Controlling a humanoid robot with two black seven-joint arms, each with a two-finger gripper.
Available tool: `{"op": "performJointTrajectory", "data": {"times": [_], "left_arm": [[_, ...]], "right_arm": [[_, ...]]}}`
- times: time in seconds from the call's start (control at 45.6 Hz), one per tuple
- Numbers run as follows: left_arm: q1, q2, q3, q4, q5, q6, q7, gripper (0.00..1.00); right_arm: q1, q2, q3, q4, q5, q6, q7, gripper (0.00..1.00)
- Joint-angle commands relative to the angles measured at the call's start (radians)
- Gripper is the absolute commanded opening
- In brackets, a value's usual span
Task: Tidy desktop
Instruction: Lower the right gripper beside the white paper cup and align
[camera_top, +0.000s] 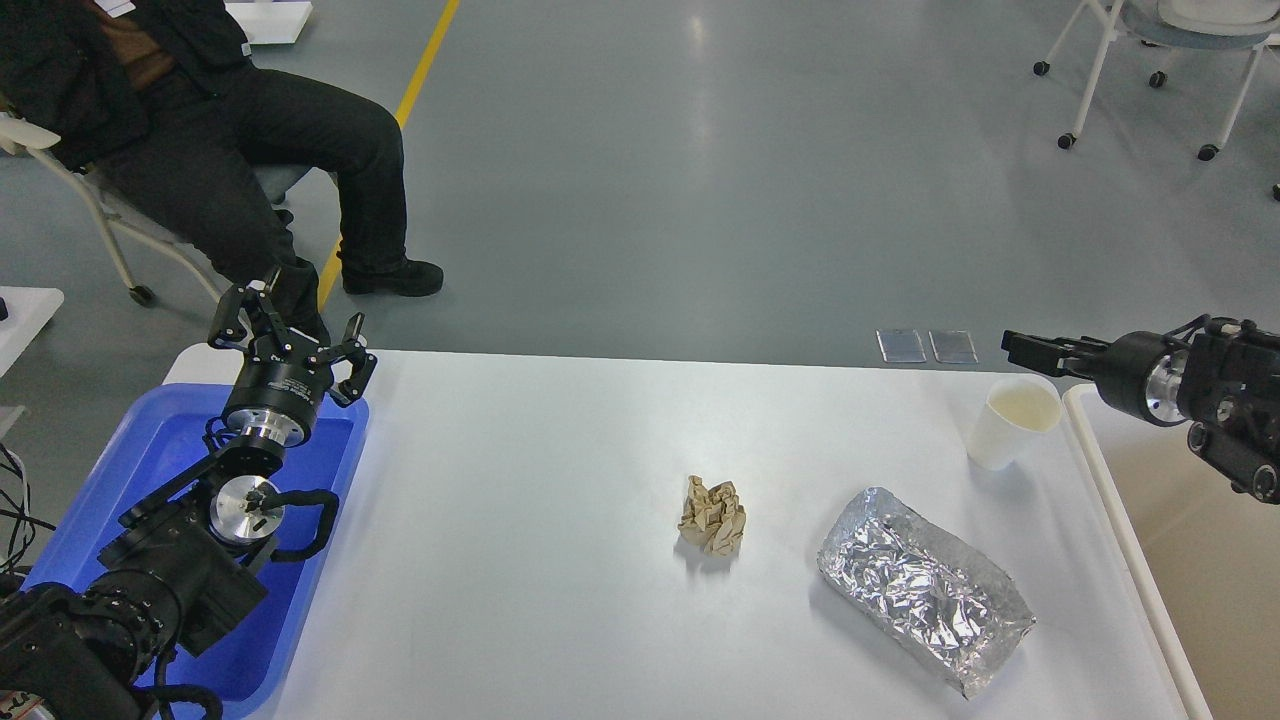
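Left gripper (292, 322) at 9 o'clock, fingers spread wide apart, holding nothing, raised over the far end of the blue tray (150, 450). Right gripper (1030, 350) at 3 o'clock, pointing left, seen side-on; can't tell if fingers are apart; touching nothing, just right of the paper cup (1010, 420). Desktop (520, 560) fills the lower centre. On it: crumpled brown paper (712, 516) at centre, foil packet (925, 588) at 4 o'clock, cup at 3 o'clock. Beige bin (1200, 560) at right edge.
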Motion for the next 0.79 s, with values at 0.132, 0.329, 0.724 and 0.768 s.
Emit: {"op": "performJointTrajectory", "data": {"times": [0.132, 0.329, 0.724, 0.768], "left_arm": [[-0.001, 0.000, -0.001, 0.000, 0.000, 0.000, 0.000, 1.00], [0.000, 0.000, 0.001, 0.000, 0.000, 0.000, 0.000, 1.00], [0.000, 0.000, 0.001, 0.000, 0.000, 0.002, 0.000, 1.00], [0.000, 0.000, 0.001, 0.000, 0.000, 0.002, 0.000, 1.00]], "right_arm": [[-0.057, 0.050, -0.005, -0.063, -0.185, -0.045, 0.001, 1.00], [-0.086, 0.073, -0.003, -0.106, -0.273, -0.088, -0.001, 1.00], [-0.108, 0.105, -0.003, -0.152, -0.322, -0.120, -0.010, 1.00], [-0.108, 0.105, 0.000, -0.154, -0.322, -0.120, -0.010, 1.00]]}}
